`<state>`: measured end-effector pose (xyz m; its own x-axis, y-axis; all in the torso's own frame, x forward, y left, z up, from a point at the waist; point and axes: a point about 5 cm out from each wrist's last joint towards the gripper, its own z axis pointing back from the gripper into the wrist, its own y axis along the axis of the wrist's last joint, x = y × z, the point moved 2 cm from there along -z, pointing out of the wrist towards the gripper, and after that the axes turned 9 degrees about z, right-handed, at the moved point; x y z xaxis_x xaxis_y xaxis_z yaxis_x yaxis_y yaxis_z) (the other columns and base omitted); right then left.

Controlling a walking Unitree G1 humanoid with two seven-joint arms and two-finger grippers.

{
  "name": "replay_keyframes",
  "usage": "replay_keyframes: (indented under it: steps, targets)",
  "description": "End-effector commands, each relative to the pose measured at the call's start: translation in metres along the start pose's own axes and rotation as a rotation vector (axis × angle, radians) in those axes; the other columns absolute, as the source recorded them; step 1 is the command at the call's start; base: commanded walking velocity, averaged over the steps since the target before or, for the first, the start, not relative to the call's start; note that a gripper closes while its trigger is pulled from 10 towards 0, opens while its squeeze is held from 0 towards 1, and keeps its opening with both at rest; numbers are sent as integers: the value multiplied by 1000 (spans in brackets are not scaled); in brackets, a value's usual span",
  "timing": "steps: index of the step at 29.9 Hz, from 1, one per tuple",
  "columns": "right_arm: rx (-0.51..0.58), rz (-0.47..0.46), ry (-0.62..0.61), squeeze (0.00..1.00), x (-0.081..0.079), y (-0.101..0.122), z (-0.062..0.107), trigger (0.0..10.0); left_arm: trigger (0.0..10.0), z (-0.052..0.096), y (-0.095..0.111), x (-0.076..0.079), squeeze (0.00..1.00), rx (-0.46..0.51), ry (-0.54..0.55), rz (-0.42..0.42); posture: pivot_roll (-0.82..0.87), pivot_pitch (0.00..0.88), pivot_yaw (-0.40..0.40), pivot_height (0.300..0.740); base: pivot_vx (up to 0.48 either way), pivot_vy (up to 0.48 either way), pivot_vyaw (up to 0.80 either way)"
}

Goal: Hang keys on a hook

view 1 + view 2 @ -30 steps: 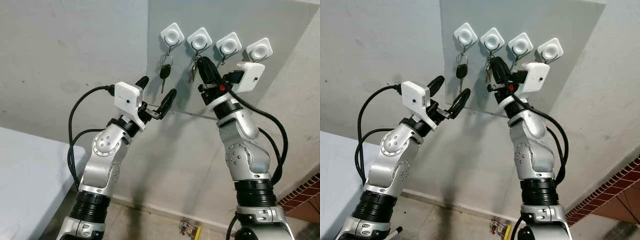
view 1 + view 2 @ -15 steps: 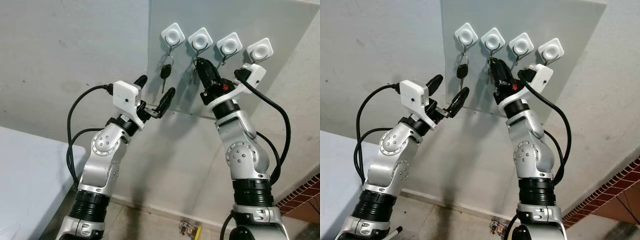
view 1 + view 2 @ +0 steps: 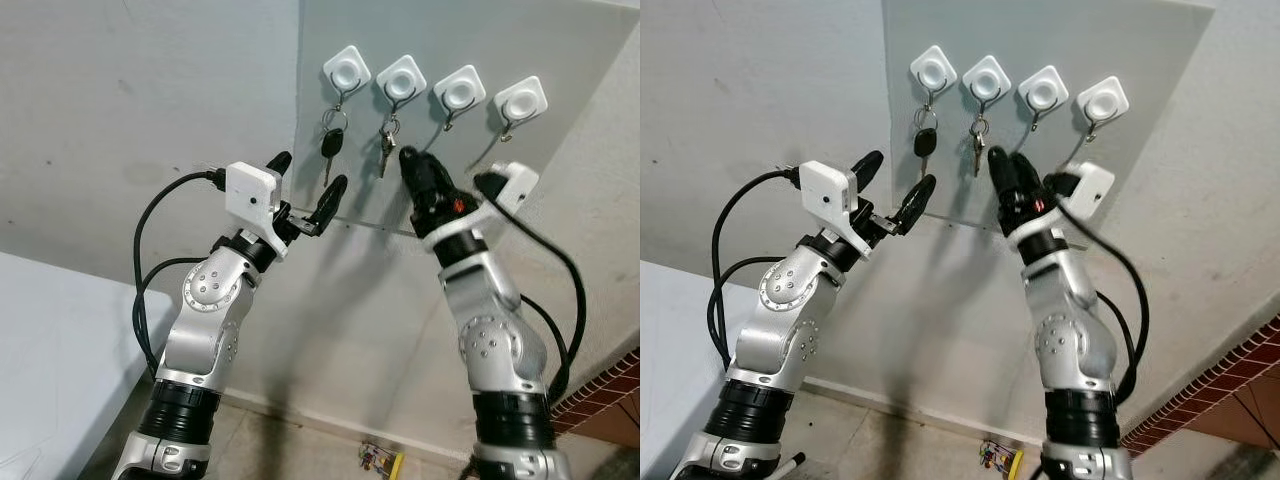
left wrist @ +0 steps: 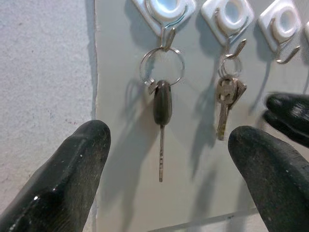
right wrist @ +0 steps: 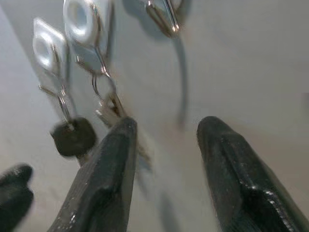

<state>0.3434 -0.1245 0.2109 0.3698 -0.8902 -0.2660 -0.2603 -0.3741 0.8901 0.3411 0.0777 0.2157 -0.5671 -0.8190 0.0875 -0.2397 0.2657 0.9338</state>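
The right hand [image 3: 1006,170] is raised to the grey wall panel [image 3: 560,40], its two black fingers [image 5: 108,183] parted by a clear gap and nothing held between them. Just above and a little to the left of its fingertips, a bunch of silver keys [image 3: 384,152] is seen hanging from the second hook [image 3: 401,80] in a row of four white square hooks; the keys are apart from the fingers, though close to them. Further left from that hand, a black-headed key [image 3: 329,146] on a ring is hung from the first hook [image 3: 345,68]. The third hook [image 3: 459,92] and fourth hook [image 3: 520,102], above and to the right of the right hand, carry nothing. The left hand [image 3: 308,189] is held up below and just left of the black-headed key, its fingers [image 4: 63,188] spread wide and empty, with the key framed between them in the left wrist view. Beyond the panel the rough grey wall [image 3: 120,100] is seen, a pale table top [image 3: 50,340] lies at the lower left, and a small colourful object [image 3: 378,460] is on the floor between the two arms.
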Motion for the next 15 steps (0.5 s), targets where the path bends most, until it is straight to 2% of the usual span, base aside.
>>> replay_keyframes:
  steps: [1,3,5,6,8,11,12,15]
  targets:
    - [1,67,-6,1000,3,-1,7,10000,10000,2,-4,-5,0,-14,30,2,32,0,-56,740,0,0,0]
    - [-41,114,-50,1000,12,-13,22,10000,10000,7,-14,-11,0,-41,82,29,29,0,-54,740,0,0,0]
    - [-56,139,-65,1000,14,-18,27,10000,10000,9,-18,-13,0,-51,101,43,29,0,-54,740,0,0,0]
    - [-86,173,-109,1000,21,-26,38,10000,10000,13,-27,-17,0,-83,136,76,24,0,-55,740,0,0,0]
    - [-94,178,-127,1000,23,-29,42,10000,10000,15,-31,-18,0,-95,145,81,24,0,-55,740,0,0,0]
    - [-138,226,-218,1000,37,-41,59,10000,10000,26,-50,-23,0,-149,182,74,9,0,-47,740,0,0,0]
    - [-153,242,-254,1000,42,-44,63,10000,10000,30,-58,-26,0,-175,208,110,9,0,-47,740,0,0,0]
    - [-163,262,-301,1000,46,-45,70,10000,10000,36,-63,-28,0,-183,216,136,1,0,-41,740,0,0,0]
